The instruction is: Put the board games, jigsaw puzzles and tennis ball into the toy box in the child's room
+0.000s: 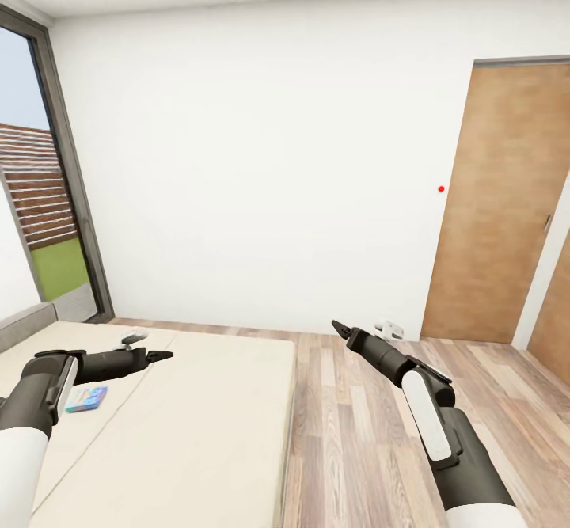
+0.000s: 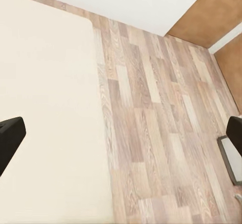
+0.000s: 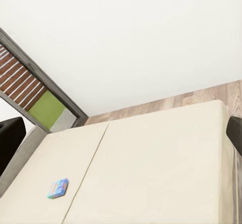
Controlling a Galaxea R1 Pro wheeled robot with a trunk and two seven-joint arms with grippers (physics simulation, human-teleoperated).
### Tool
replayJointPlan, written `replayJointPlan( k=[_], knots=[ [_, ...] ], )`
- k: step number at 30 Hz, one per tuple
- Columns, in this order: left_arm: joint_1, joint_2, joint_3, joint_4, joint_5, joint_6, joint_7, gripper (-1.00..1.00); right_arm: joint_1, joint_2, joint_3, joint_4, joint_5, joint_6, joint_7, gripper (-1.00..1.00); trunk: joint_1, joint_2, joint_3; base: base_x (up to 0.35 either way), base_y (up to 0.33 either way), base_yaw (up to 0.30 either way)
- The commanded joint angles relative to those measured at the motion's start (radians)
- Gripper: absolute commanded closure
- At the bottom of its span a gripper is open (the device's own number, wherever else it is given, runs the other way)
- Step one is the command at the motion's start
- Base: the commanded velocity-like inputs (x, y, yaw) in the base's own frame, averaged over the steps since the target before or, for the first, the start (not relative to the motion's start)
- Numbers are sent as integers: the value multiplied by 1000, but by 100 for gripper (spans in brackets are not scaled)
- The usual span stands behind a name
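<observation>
A small, mostly blue board game [image 1: 85,399] lies flat on the beige bed [image 1: 198,425], near its left side. In the right wrist view the board game [image 3: 58,188] rests on the bed [image 3: 151,163] by the mattress seam. My left gripper [image 1: 162,354] hovers open over the bed, a little beyond and to the right of the game, with nothing between its fingers [image 2: 10,138]. Out over the wood floor right of the bed, my right gripper [image 1: 342,328] is open and empty, its fingers [image 3: 10,138] wide apart. The table, toy box, jigsaw puzzles and tennis ball are out of view.
A wooden door [image 1: 499,203] stands in the white wall at the right. A tall dark-framed window [image 1: 47,195] is at the left behind the bed. Wood-plank floor [image 1: 356,449] runs between the bed's right edge and the door.
</observation>
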Motion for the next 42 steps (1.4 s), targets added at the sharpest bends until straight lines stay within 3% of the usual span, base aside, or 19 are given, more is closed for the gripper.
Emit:
replayJointPlan(
  k=[1,21,42],
  knots=[
    [-1,-1,4,0,-10,5,-10,-100,0,1,-3,0,-1,7,5,-100,0,-1,-1,-23,40,-3],
    [-1,-1,5,0,-10,5,-9,-100,0,1,-3,-1,-2,7,5,-100,0,-1,-1,-31,225,-171],
    [-1,0,5,0,-10,5,-9,-100,0,1,-3,-4,-1,7,7,-100,0,-1,-1,0,96,-14]
  ],
)
